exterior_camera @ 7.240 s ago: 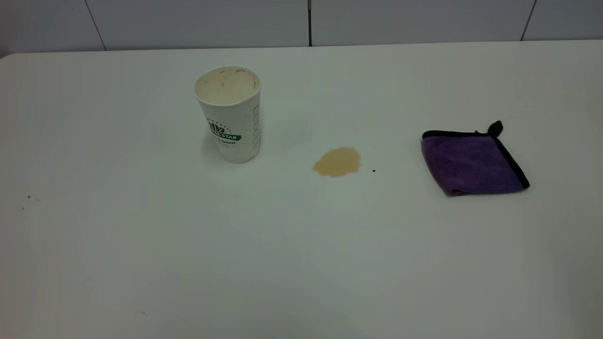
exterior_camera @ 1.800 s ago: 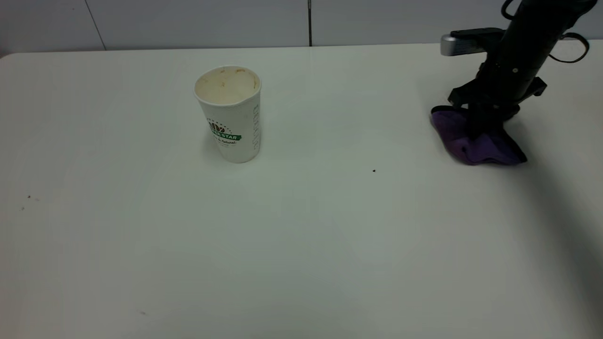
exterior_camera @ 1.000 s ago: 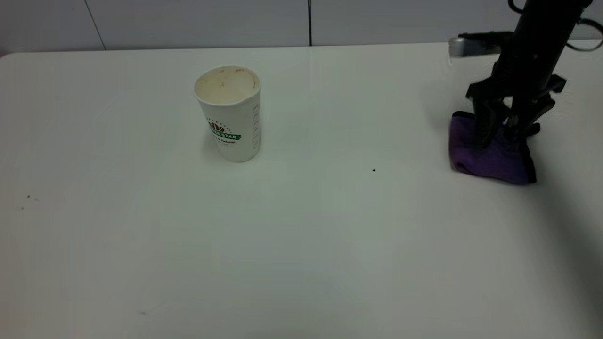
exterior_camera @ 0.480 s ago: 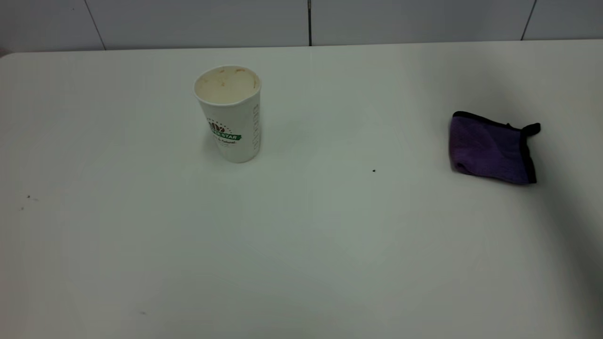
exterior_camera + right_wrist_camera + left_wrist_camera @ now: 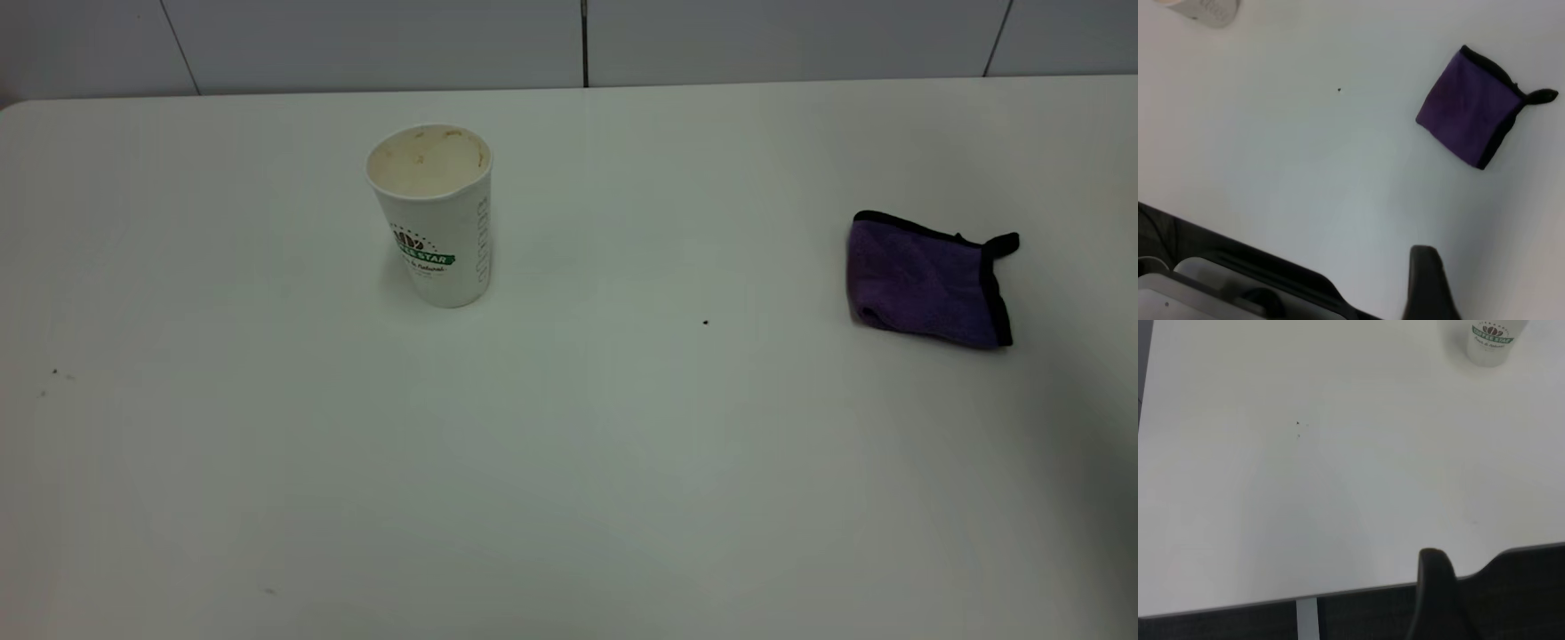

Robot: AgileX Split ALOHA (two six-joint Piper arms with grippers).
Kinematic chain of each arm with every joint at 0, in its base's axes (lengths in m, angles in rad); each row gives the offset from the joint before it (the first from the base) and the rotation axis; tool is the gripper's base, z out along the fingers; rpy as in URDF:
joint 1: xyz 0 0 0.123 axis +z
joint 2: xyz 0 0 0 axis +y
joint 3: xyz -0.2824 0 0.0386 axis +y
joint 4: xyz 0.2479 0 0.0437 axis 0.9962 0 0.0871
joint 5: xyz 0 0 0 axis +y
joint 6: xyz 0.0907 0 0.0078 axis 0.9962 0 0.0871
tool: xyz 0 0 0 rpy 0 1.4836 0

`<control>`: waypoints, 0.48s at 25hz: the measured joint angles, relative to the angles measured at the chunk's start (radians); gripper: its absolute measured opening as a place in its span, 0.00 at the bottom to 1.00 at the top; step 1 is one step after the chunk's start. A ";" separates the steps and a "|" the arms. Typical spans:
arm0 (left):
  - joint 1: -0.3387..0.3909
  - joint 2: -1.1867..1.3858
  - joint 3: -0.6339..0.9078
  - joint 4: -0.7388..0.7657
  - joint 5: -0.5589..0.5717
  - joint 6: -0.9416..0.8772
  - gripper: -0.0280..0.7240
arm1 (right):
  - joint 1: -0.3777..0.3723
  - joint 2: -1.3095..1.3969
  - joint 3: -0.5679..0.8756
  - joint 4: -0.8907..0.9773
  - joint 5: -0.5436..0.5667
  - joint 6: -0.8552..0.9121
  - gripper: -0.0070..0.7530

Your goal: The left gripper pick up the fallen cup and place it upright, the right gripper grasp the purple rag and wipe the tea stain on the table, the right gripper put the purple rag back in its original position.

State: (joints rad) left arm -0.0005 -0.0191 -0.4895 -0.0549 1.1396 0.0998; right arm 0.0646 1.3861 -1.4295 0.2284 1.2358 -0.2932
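The cup (image 5: 431,218) stands upright, mouth up, on the table (image 5: 569,427) at the back left; it also shows in the left wrist view (image 5: 1491,340) and the right wrist view (image 5: 1205,10). The purple rag (image 5: 929,280) lies loosely folded at the right, free of any gripper, and shows in the right wrist view (image 5: 1468,107). No tea stain shows; the table between cup and rag is white. Neither gripper is in the exterior view. A dark part of my left gripper (image 5: 1435,587) hangs over the table's near edge. A dark part of my right gripper (image 5: 1428,283) is well apart from the rag.
A tiny black speck (image 5: 706,322) lies between cup and rag. A grey tiled wall (image 5: 356,44) runs behind the table. The table's edge (image 5: 1271,603) shows in the left wrist view, with dark floor beyond. A pale grey unit (image 5: 1178,293) sits past the table's edge.
The right arm let go of the rag, lifted away and left the exterior view. The rag lies where it was set down. The tea stain seen 7.2 s ago is gone.
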 joint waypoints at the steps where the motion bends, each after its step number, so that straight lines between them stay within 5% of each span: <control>1: 0.000 0.000 0.000 0.000 0.000 0.000 0.70 | 0.000 -0.047 0.045 -0.011 0.001 0.001 0.72; 12: 0.000 0.000 0.000 0.000 0.000 0.000 0.70 | 0.000 -0.571 0.565 -0.147 0.001 0.146 0.72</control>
State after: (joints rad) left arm -0.0005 -0.0191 -0.4895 -0.0549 1.1396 0.0993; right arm 0.0646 0.8153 -0.8643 0.0809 1.2364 -0.1469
